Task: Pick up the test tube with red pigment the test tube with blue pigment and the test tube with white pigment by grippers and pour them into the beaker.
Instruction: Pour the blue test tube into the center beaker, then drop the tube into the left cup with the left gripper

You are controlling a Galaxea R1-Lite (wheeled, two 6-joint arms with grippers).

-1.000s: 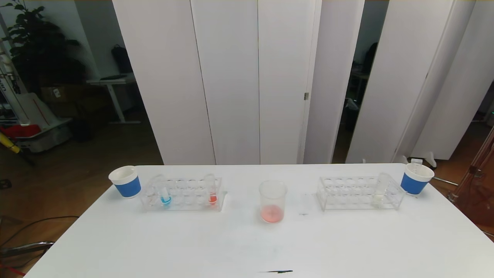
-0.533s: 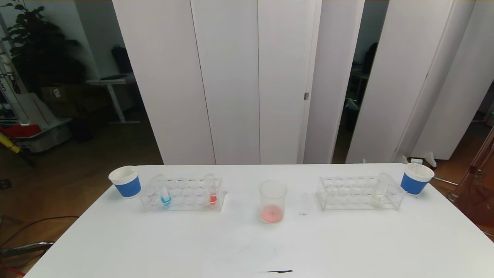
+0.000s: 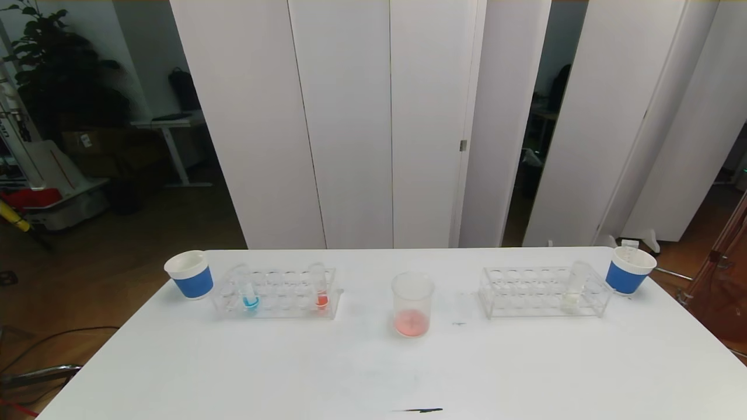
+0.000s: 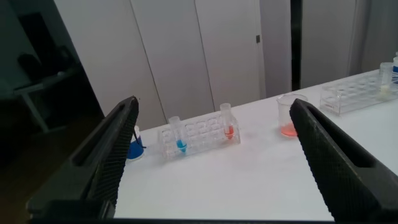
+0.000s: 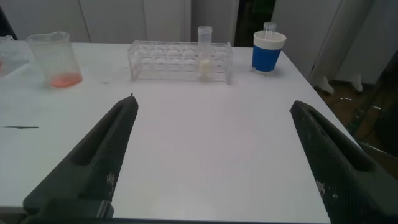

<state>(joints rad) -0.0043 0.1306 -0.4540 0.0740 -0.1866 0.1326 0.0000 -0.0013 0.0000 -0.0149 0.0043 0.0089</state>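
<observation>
White table [image 3: 233, 373] lies bare before beaker [image 3: 412, 304]; both grippers' jaws apart, seemingly off-edge.

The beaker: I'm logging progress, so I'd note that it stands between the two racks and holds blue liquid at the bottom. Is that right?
Not quite. The beaker does stand between the left rack and the right rack, but the liquid at its bottom is pinkish red, not blue. The head view shows this. The blue liquid sits in the test tube with blue pigment in the left rack.
</observation>
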